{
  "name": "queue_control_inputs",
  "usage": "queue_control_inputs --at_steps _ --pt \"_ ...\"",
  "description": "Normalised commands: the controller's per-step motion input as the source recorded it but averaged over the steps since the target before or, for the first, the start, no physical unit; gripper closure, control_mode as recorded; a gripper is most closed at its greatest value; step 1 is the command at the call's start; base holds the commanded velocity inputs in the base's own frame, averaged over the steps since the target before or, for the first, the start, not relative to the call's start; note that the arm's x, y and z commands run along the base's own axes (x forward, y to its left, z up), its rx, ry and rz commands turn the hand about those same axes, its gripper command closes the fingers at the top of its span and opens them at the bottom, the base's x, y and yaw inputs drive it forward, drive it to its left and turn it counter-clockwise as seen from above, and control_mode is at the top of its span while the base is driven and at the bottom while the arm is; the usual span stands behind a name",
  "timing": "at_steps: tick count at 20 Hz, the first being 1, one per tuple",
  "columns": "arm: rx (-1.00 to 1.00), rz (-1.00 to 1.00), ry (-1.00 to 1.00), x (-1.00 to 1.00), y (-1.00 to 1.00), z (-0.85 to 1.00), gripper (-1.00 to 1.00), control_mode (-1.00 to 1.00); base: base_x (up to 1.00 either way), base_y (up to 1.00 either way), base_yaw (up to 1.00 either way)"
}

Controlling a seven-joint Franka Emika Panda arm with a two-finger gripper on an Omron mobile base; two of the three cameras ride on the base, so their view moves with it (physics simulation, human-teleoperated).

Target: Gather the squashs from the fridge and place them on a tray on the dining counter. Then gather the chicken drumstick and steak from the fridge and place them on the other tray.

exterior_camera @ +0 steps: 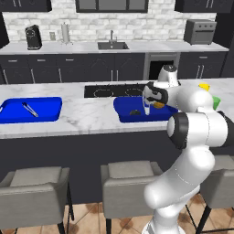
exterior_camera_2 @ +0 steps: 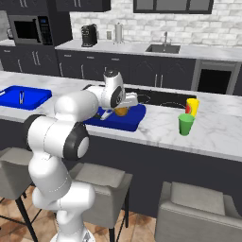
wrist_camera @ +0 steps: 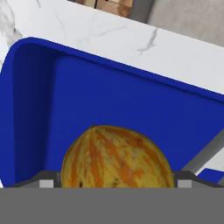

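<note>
Fingers (wrist_camera: 49,183) are set wide against both sides of the squash (wrist_camera: 117,158), held just above the tray (wrist_camera: 39,100) on the dining counter (exterior_camera: 87,118). Toward nine o'clock along the counter lies the other tray (exterior_camera: 13,109). Squash placement is judged to be in hand; next, lowering and release are called for.

Orange squash (wrist_camera: 116,157) streaked yellow, bright blue tray (wrist_camera: 131,100) — white-grey veined marble dining counter (wrist_camera: 109,37)

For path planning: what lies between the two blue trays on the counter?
Nothing. In the left base view, bare marble of the dining counter separates the left tray from the right tray.
</note>
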Motion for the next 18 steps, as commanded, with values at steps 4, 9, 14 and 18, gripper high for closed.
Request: queue_control_inputs --at_steps 4,9,14,18 --pt "0.00 0.06 0.05 0.35 0.00 -0.18 1.00 -1.00 0.00 0.00 0.00" --pt "0.00 0.05 0.05 0.34 0.00 -0.19 1.00 -1.00 0.00 0.00 0.00" --pt "0.00 0.05 0.05 0.20 0.00 -0.21 -1.00 -1.00 0.00 0.00 0.00" --pt "0.00 0.04 0.04 0.05 0.00 -0.16 -1.00 -1.00 0.00 0.00 0.00"
